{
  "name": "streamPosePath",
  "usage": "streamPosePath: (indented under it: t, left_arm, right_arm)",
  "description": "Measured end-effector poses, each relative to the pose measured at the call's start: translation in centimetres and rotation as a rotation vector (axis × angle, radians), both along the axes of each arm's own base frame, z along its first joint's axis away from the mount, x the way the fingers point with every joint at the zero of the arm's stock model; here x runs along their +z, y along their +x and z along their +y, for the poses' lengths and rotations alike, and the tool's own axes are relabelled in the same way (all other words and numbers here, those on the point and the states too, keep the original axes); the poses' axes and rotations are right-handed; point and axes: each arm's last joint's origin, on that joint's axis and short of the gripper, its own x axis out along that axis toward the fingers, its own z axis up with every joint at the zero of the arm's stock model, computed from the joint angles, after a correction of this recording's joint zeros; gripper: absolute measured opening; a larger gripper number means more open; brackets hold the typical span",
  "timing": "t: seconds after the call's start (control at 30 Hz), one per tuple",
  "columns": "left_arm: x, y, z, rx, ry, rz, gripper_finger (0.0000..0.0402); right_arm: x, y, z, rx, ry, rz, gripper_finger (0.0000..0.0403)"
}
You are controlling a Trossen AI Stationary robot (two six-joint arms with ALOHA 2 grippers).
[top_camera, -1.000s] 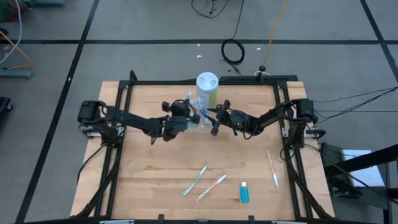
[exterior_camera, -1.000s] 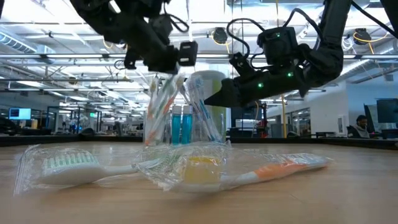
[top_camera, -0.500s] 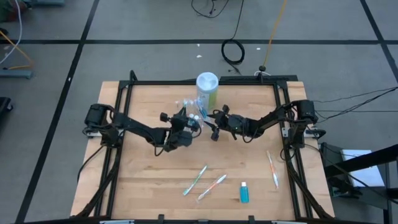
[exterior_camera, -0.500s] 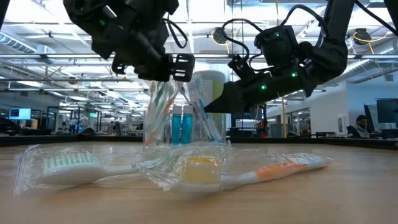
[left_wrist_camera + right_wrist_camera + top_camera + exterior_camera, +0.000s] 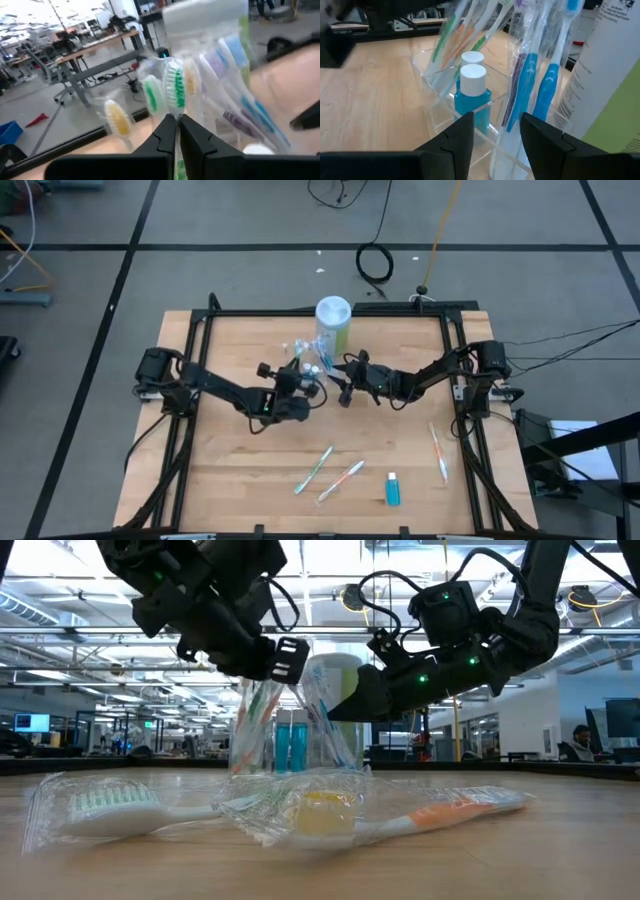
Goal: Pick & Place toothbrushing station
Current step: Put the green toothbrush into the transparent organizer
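The toothbrushing station is a clear plastic holder (image 5: pixel 313 363) on the table's far middle. Wrapped toothbrushes stand upright in it, beside two blue tubes with white caps (image 5: pixel 472 85). My left gripper (image 5: pixel 176 131) is above the holder's left side, shut on a green-bristled toothbrush (image 5: pixel 175 95). My right gripper (image 5: pixel 497 137) comes level from the right. It is open, with the holder's near corner (image 5: pixel 492 150) and wrapped blue toothbrushes (image 5: pixel 547 85) between its fingers. My left gripper pinches the wrapped green toothbrush just below its bristle head (image 5: pixel 176 117) between its two fingers. The fingers come nearly level from the table's left and lie across the brush. The brush stands upright among the others in the holder (image 5: pixel 262 730). My right gripper: whether its fingers touch the holder, I cannot tell.
A tall white-and-green canister (image 5: pixel 333 320) stands just behind the holder. Near the front edge lie two wrapped toothbrushes (image 5: pixel 313 470) (image 5: pixel 342 480) and a blue tube (image 5: pixel 392 490). Another toothbrush (image 5: pixel 438 450) lies at the right. A black frame (image 5: pixel 200 380) borders the table.
My left gripper has sunk toward the holder and shifted slightly toward the near edge, rolling its wrist a little. It has stayed shut on the green toothbrush, which now stands lower in the holder. My right gripper has stayed at the holder.
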Motion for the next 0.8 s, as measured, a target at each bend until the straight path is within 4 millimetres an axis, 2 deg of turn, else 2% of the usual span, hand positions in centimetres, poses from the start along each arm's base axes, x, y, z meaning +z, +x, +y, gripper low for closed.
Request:
streamPosePath:
  t: [0.13,0.3,0.6,0.8]
  left_arm:
    - [-0.6,0.0,0.7,-0.077,-0.086,0.085,0.0007]
    - [-0.8,-0.1,1.5,-0.092,-0.127,0.109,0.0027]
    - [0.5,-0.4,1.6,-0.119,-0.120,0.138,0.0077]
    - [1.9,-1.0,1.6,-0.121,-0.118,0.130,0.0105]
  right_arm:
    - [0.1,0.0,0.0,0.002,-0.001,-0.014,0.0151]
    - [0.1,0.0,0.0,0.002,-0.002,-0.018,0.0151]
    - [0.3,0.1,0.0,0.004,-0.008,-0.036,0.0151]
    - [1.6,-0.5,0.3,0.034,-0.068,0.042,0.0150]
